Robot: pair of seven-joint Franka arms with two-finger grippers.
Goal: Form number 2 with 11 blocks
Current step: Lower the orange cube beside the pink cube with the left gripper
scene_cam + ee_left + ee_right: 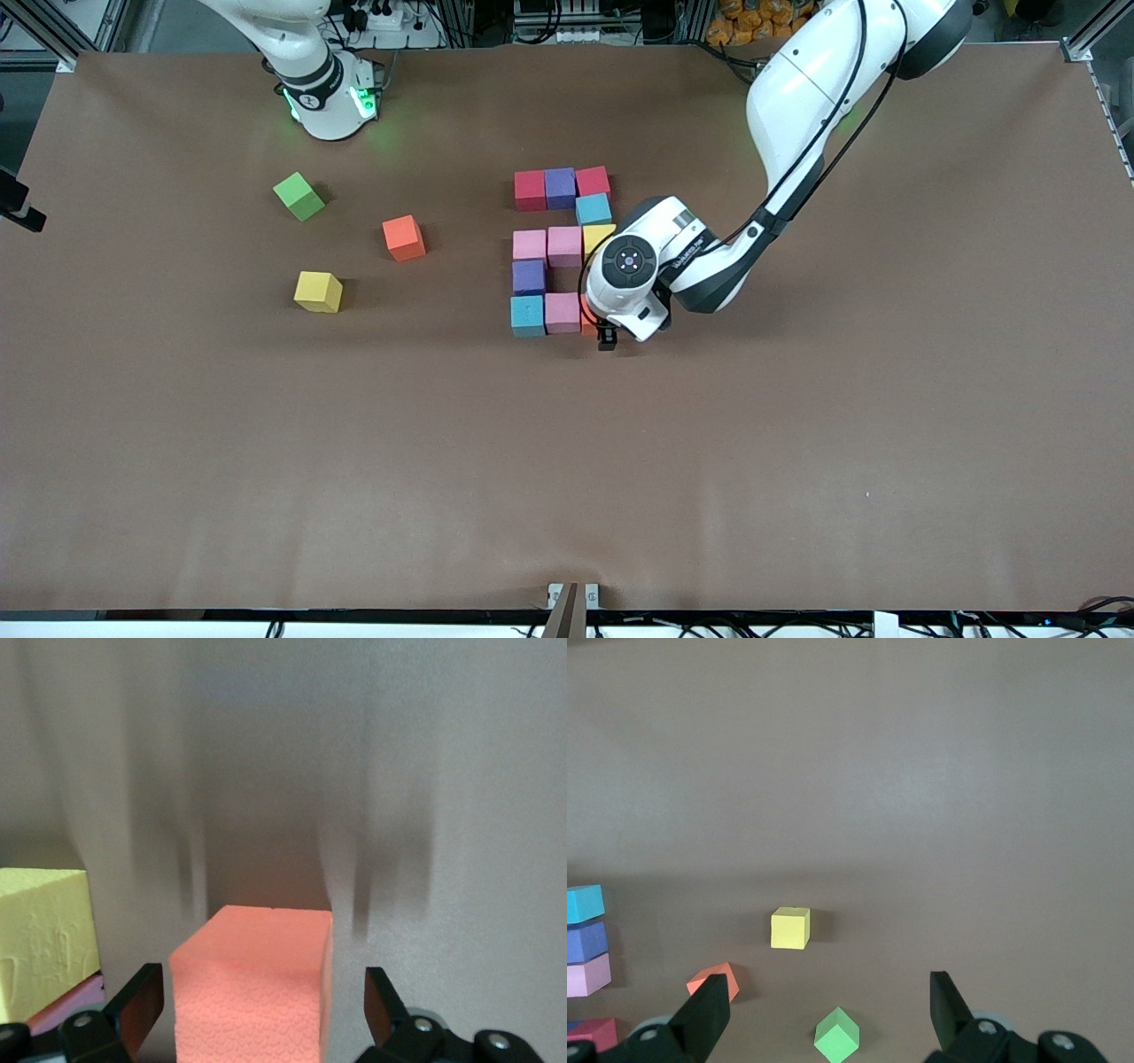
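Note:
The blocks form a blocky number 2 [562, 245] at mid-table: red [530, 190], purple [560, 187] and red on the row farthest from the front camera, then light blue [594, 209], then pink, pink and yellow [598, 237], then purple [529, 276], then light blue, pink [562, 312] and an orange block [252, 983]. My left gripper [607, 341] is low over that orange block and open, a finger [137, 1005] standing clear on each side. The arm hides most of the block in the front view. My right gripper [824, 1010] waits open, high up by its base.
Three loose cubes lie toward the right arm's end: green [299, 196], orange [403, 237] and yellow [318, 291]. The right wrist view shows the same three cubes, yellow [790, 927], orange [715, 981] and green [836, 1035]. Brown table [797, 443] stretches all round.

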